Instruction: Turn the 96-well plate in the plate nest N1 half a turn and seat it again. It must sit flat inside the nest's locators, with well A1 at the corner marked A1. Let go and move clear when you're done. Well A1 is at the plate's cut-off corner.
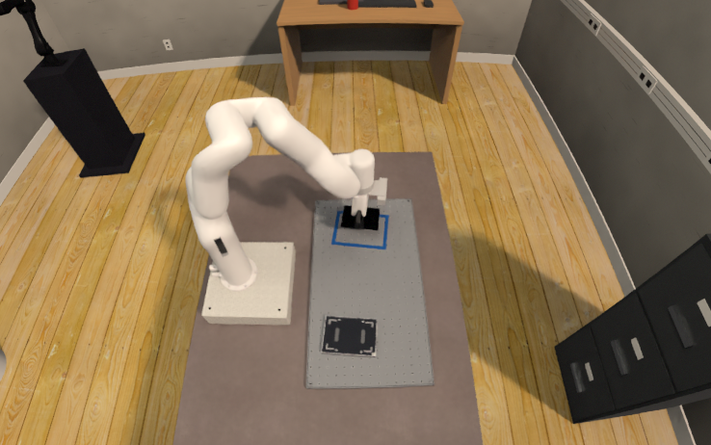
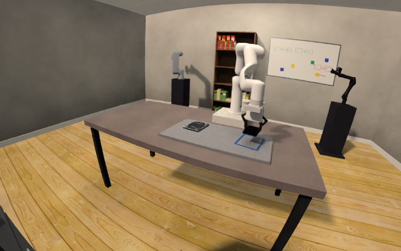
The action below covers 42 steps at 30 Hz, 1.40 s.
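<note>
Tool [image 2: 252, 127] apparently around plate [image 2: 251, 131], aloft.

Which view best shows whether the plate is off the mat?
Exterior: the plate hangs in the claw above the blue square, its shadow apart on the mat. Top view shows only its dark outline over the square, the wrist hiding part; height unreadable.

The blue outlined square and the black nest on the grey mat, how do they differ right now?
The blue square is only an outline on the mat; the nest is a solid black block with white corner locators. The square has the plate held above it in the gripper, whereas the nest has nothing seated in it. The square lies at the mat's far end from the nest. Both are rectangular stations on the same mat.
</note>
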Tool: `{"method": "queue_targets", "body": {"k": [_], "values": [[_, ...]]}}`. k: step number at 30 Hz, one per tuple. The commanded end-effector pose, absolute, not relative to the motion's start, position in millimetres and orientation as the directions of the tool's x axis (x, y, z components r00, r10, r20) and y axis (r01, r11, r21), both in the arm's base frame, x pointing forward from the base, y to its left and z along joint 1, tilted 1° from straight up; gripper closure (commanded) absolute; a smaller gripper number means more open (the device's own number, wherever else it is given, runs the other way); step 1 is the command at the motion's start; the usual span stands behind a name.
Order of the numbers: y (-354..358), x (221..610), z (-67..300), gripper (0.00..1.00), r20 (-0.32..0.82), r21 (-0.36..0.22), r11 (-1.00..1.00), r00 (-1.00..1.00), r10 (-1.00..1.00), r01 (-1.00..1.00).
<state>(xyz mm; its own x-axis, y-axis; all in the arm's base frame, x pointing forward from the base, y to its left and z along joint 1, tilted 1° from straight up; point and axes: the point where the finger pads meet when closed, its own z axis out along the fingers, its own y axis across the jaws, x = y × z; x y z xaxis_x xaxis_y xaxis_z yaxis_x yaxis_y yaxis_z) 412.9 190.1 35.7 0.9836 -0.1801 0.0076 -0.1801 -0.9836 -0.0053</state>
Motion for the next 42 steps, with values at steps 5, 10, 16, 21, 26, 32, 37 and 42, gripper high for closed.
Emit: {"method": "queue_targets", "body": {"k": [5,10,16,21,26,32,37,42], "values": [[191,415,27,1.0,0.016,-0.004,-0.984,0.984,-0.18,-0.18],[191,415,18,1.0,0.016,-0.004,-0.984,0.984,-0.18,-0.18],[191,415,12,1.0,0.016,-0.004,-0.984,0.984,-0.18,-0.18],[191,415,3,1.0,0.016,-0.004,-0.984,0.984,-0.18,-0.18],[191,415,-5,1.0,0.016,-0.004,-0.984,0.984,-0.18,-0.18],[191,416,-13,1.0,0.016,-0.004,-0.984,0.984,-0.18,-0.18],[191,416,-18,1.0,0.016,-0.003,-0.984,0.984,-0.18,-0.18],[191,416,-18,1.0,0.016,-0.003,-0.984,0.984,-0.18,-0.18]]}}
